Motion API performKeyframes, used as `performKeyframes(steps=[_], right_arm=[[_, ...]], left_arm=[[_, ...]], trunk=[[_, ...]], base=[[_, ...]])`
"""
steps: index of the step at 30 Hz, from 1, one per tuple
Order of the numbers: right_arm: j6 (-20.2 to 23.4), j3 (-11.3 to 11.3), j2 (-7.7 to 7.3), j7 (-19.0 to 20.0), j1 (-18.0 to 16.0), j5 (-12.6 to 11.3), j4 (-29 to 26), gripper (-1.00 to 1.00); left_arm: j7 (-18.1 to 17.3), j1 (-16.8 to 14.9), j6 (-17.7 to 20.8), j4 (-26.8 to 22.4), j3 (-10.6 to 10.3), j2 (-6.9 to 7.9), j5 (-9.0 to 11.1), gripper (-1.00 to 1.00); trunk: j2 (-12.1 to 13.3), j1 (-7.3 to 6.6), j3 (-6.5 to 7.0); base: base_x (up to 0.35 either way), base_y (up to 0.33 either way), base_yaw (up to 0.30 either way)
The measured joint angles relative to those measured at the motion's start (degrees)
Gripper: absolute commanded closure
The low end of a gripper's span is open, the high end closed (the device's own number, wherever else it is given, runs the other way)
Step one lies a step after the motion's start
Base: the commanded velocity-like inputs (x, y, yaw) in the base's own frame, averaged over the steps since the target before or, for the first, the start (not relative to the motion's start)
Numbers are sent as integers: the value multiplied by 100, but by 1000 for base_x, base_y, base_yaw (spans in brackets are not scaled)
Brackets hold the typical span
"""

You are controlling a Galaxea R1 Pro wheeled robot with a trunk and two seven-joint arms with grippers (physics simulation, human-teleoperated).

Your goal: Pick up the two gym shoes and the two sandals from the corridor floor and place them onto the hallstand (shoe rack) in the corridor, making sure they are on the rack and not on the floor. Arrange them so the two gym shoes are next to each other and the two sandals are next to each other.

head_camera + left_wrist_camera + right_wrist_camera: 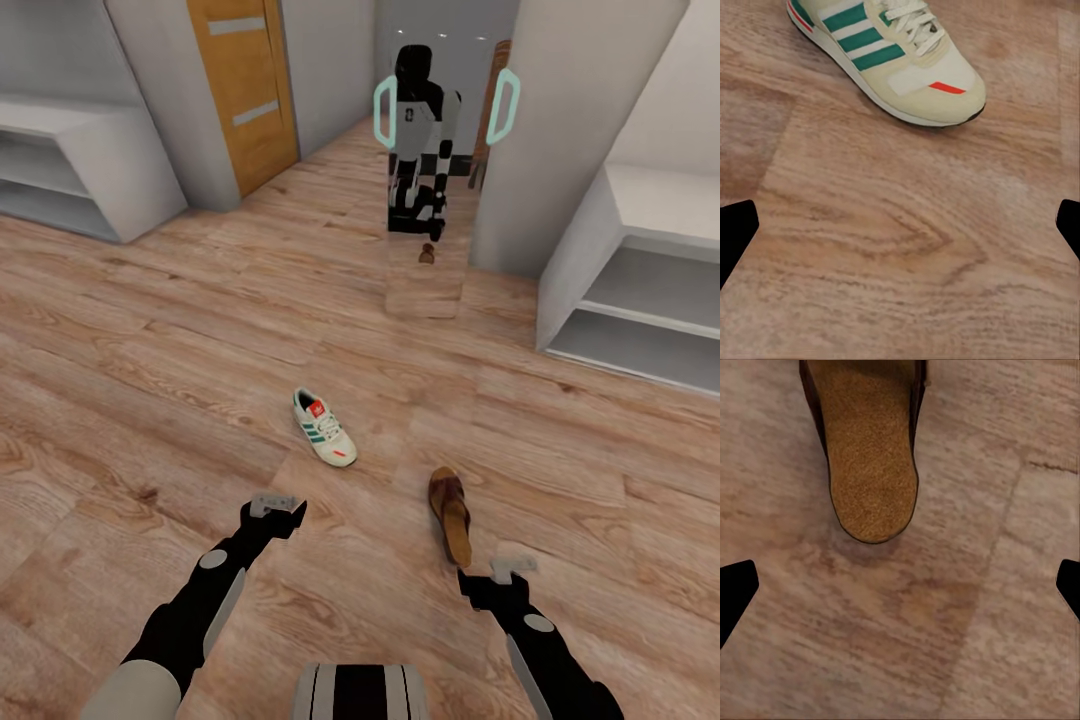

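Note:
One cream-white gym shoe (pixel 324 427) with green stripes lies on the wood-plank corridor floor (pixel 150 380), just ahead of my left gripper (pixel 276 504). In the left wrist view the shoe (pixel 892 56) sits beyond the open fingertips (pixel 736 232), apart from them. One dark brown sandal (pixel 451 515) lies to the right, its heel end close to my right gripper (pixel 495 572). The right wrist view has its tan footbed (pixel 870 457) just past that gripper's open, empty fingers (pixel 736 592). A second shoe and a second sandal are out of view.
A pale grey open-shelved bench (pixel 640 300) stands at the right and a similar one (pixel 60 170) at the far left. Ahead are a tall mirror (pixel 425 150) with my reflection and the sandal's, and a wooden door (pixel 245 90).

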Motion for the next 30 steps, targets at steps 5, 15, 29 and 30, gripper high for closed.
performKeyframes(steps=[5, 15, 29, 30], right_arm=[[0, -7, 2, 0, 0, 0, 1, -100], [0, -7, 3, 0, 0, 0, 5, -100], [0, -9, -1, 0, 0, 0, -2, -100], [0, -9, 1, 0, 0, 0, -2, -100]], left_arm=[[0, 0, -14, 1, 2, -1, 1, -100], [-1, 4, -259, -6, 11, -1, 6, -100], [0, 1, -710, 25, -20, -249, -25, -100], [0, 1, -715, 31, -23, -261, -27, -100]], trunk=[[0, 2, 0], [0, 2, 0], [0, 0, 0], [0, 0, 0]], base=[[85, 12, 0], [17, 2, 0], [108, 0, 0], [236, 0, 0]])
